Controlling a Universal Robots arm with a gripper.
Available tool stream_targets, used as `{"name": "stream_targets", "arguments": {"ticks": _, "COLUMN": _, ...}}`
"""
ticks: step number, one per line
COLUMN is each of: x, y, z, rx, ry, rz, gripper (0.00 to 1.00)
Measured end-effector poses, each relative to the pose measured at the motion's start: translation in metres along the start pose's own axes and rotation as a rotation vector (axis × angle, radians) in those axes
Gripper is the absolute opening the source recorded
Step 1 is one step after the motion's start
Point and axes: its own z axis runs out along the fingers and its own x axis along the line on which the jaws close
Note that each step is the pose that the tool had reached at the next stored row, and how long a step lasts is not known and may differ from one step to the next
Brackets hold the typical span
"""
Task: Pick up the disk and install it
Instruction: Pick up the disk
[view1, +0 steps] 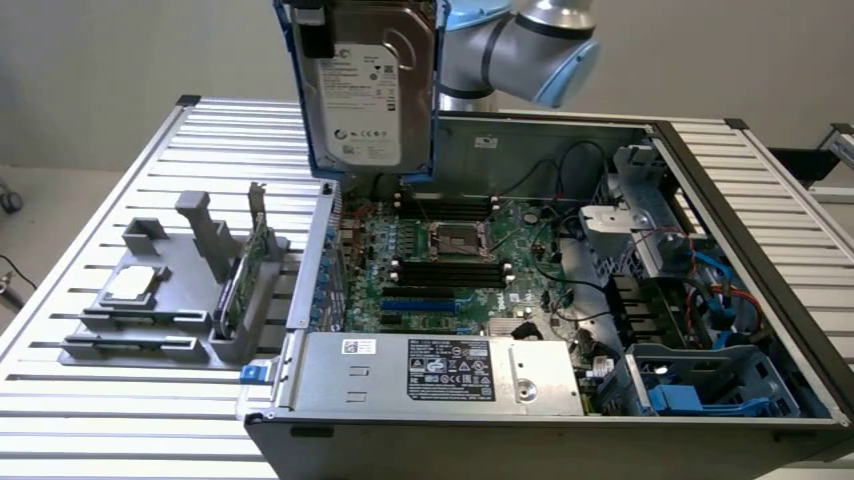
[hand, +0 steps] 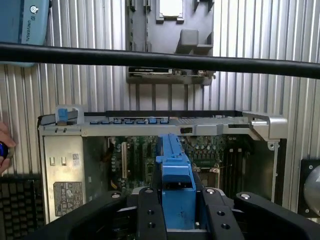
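Observation:
The disk (view1: 367, 90), silver-grey with a white label and blue side rails, hangs upright and high above the back left corner of the open computer case (view1: 747, 250). In the wrist view my gripper (hand: 175, 207) is shut on the disk (hand: 172, 165). Its black fingers (hand: 150, 212) press on either side of the blue rail. Below the disk lies the motherboard (hand: 210, 150) inside the case. The top of the disk runs out of the exterior view.
The grey power-supply box (view1: 441, 370) fills the case's front left. A drive bay with blue parts (view1: 694, 385) sits at the front right. A grey fixture (view1: 174, 300) holding a square chip (view1: 134, 285) stands left of the case. A black cable (hand: 160, 59) crosses the wrist view. A hand (hand: 4, 147) shows at its edge.

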Motion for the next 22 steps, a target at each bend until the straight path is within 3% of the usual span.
{"name": "stream_targets", "arguments": {"ticks": 22, "x": 0.052, "y": -0.0746, "z": 0.0053, "rx": 0.0059, "ry": -0.0001, "rz": 0.0, "gripper": 0.33}}
